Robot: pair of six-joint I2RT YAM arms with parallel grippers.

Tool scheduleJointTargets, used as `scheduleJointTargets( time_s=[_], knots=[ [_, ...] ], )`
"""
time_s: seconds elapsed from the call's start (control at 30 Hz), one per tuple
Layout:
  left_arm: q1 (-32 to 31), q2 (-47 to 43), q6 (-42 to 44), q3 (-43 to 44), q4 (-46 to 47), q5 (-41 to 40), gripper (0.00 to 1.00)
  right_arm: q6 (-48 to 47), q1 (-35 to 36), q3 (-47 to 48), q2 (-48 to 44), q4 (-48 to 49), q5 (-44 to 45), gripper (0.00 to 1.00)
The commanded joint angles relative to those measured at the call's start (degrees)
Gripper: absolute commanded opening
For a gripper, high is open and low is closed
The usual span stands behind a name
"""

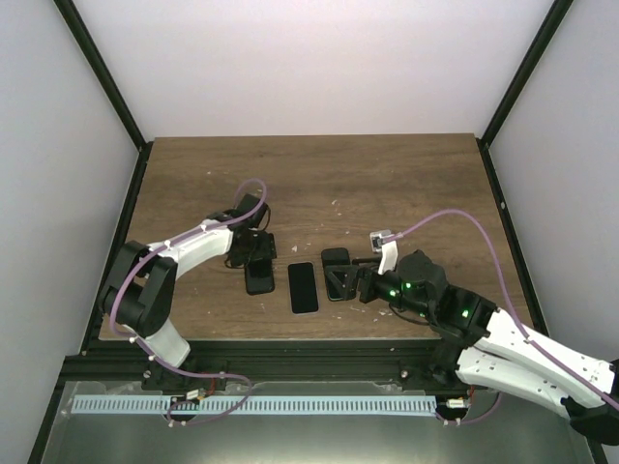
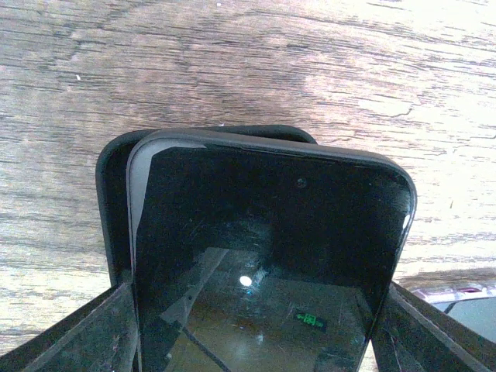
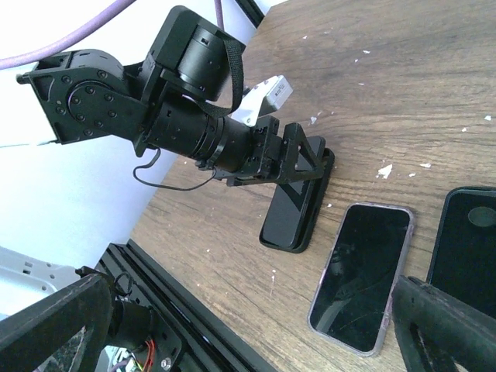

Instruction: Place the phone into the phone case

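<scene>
"Pinching a second handset across its width, your left gripper is closed on it at a broad spread. It holds the handset slightly askew over a black cover, whose rim peeks out along the left and far edges."

"And the phone for this job?"

"Your phone lies flat and screen up at mid-table, between the two arms and just beside that cover. A pale rim, the clear case, rings it, so it reads as seated. The back of the case is hidden from every view."

"The right side?"

"Your right gripper stands fully spread with nothing in it, high above the table; in its view lies another black cover with a corner camera hole. Neither finger touches that cover."

"How should the press go?"

"Square the handset's corners with the cover first, then push down evenly. A tilted push will likely pop one corner while seating another. Consider steadying the cover with your free gripper, since a slick shell on wood will probably slide. Keep clear of the phone next door."

"The setting?"

"A dark wood-grain table scuffed with white flecks. White walls stand on three sides, black frame posts at the corners, and a black rail runs along the near edge."
</scene>
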Motion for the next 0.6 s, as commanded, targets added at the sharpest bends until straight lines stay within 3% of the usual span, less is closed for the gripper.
scheduleJointTargets(
  time_s=[0.0,0.17,0.23,0.43,0.47,0.5,0.57],
  knots=[
    [-0.41,-1.6,-1.39,-0.99,-0.27,-1.42,0.44,0.52,-0.25,0.23,-0.98,-0.12,-0.01,1.0],
    [-0.4,-1.18,-1.73,-1.82,0.02,-2.13,0.49,0.23,-0.24,1.05,-1.21,-1.03,-0.27,1.0],
    [-0.42,-0.9,-2.3,-2.47,0.48,-1.82,0.58,0.13,-0.3,1.42,-1.66,-1.71,-0.05,1.0],
    [-0.5,-2.52,-2.95,-3.68,2.09,-0.96,0.61,-0.32,-0.24,3.57,-2.07,-3.53,1.21,1.0],
    [-0.51,-2.9,-2.75,-3.61,1.92,-0.95,0.9,-0.35,-0.28,4.23,-1.95,-3.95,1.14,1.0],
    [-0.5,-3.22,-2.58,-3.46,1.62,-1.14,0.99,-0.45,-0.24,4.66,-1.91,-4.28,1.17,1.0],
    [-0.5,-3.84,-1.98,-2.84,0.7,-1.37,1.0,-0.24,-0.24,4.98,-2.06,-4.45,1.54,1.0]
  ],
)
